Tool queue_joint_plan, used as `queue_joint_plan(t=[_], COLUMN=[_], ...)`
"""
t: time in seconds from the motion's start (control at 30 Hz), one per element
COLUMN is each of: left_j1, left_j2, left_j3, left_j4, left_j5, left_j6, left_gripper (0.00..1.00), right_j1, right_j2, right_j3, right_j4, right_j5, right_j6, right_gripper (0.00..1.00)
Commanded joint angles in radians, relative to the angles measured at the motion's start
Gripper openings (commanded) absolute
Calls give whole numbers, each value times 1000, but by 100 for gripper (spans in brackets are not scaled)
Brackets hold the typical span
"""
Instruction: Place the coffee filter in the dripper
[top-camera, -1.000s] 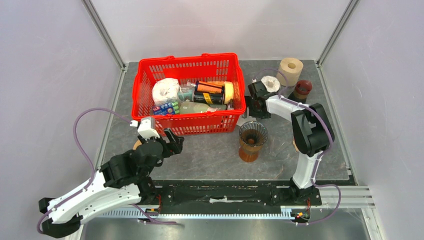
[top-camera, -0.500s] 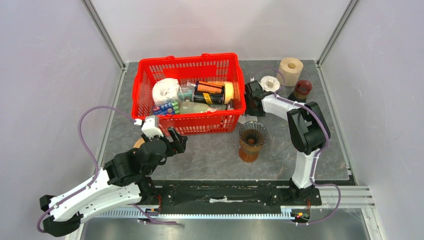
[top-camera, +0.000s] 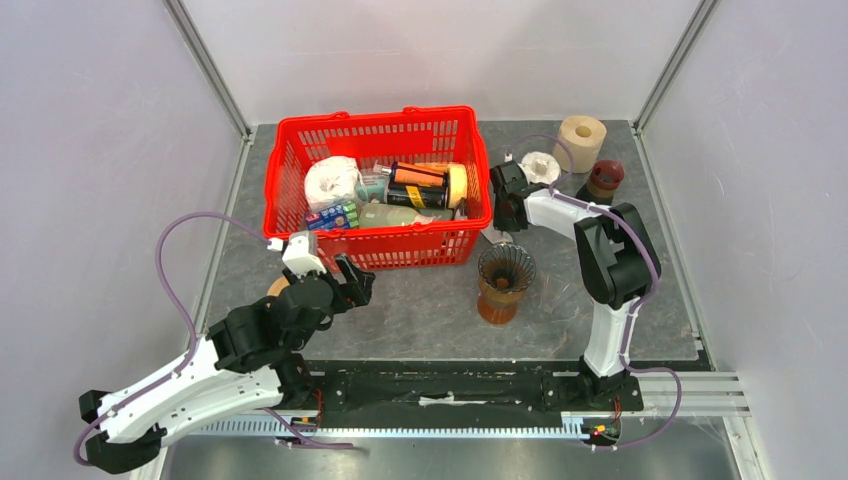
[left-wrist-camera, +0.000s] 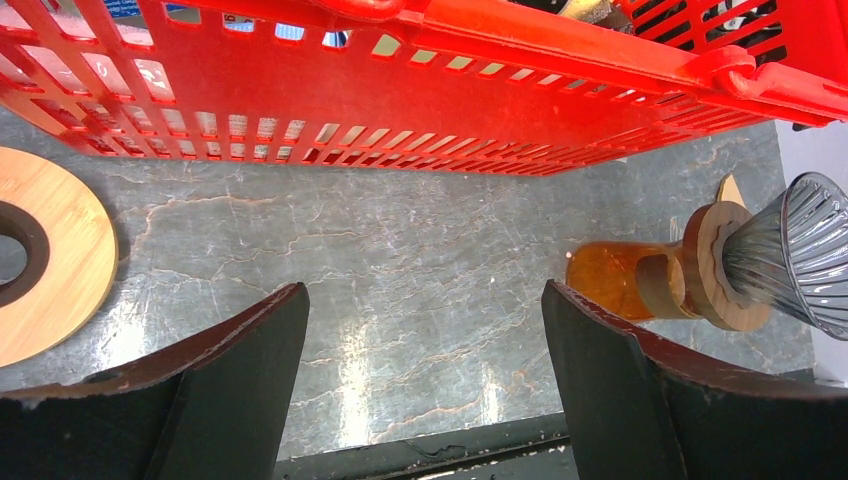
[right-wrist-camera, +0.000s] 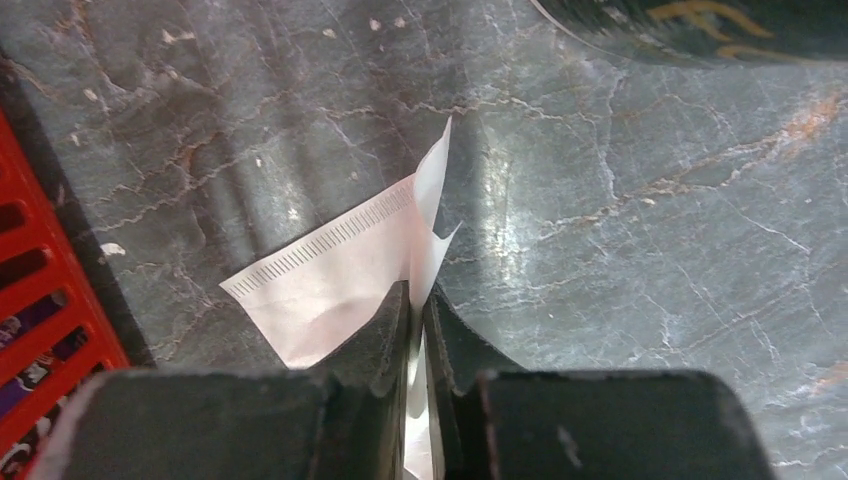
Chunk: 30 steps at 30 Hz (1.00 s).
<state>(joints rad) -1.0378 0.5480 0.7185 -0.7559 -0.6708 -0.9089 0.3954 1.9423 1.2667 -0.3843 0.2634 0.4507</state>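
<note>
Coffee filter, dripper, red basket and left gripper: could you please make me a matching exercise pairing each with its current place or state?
1. coffee filter
2. dripper
3. red basket
4. left gripper

A. open over bare tabletop
B. pinched in the right gripper
C. full of groceries
D. atop the amber carafe

Pairs: 1-B, 2-D, 3-C, 4-A.

Along the basket's (top-camera: 375, 255) near wall the table (top-camera: 430, 305) lies bare, a wide lane between the wooden ring (left-wrist-camera: 60, 270) off its near left corner and the dripper (top-camera: 505, 268) off its near right corner. The left gripper (left-wrist-camera: 424, 290) hangs wide open over that lane. The right gripper (right-wrist-camera: 417, 305), pinching the filter (right-wrist-camera: 330, 285), is just right of the basket's right wall, behind the dripper. Farther right of the basket stand a roll (top-camera: 581, 140), a spool (top-camera: 541, 167) and a small brown thing (top-camera: 605, 178).
</note>
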Motion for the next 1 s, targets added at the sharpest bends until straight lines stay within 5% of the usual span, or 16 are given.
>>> queue_joint_plan(t=[0.0, 0.3, 0.5, 0.83, 0.97], left_j1=[4, 5, 4, 4, 4], left_j2=[8, 36, 38, 238, 367], left_j3=[35, 45, 56, 165, 246], left_j4=[24, 98, 170, 464, 556], left_j5=[-6, 80, 126, 458, 514], left_j6=[-39, 39, 97, 253, 261], left_gripper=[93, 93, 93, 93, 93], right_j1=[-10, -9, -9, -7, 14], right_j2=[-55, -437, -682, -904, -922], right_j3=[-31, -79, -77, -100, -129], right_j4=[-95, -125, -196, -197, -170], right_j5=[36, 36, -6, -554, -665], right_j6=[-33, -46, -46, -26, -19], right_gripper=[12, 2, 5, 9, 10])
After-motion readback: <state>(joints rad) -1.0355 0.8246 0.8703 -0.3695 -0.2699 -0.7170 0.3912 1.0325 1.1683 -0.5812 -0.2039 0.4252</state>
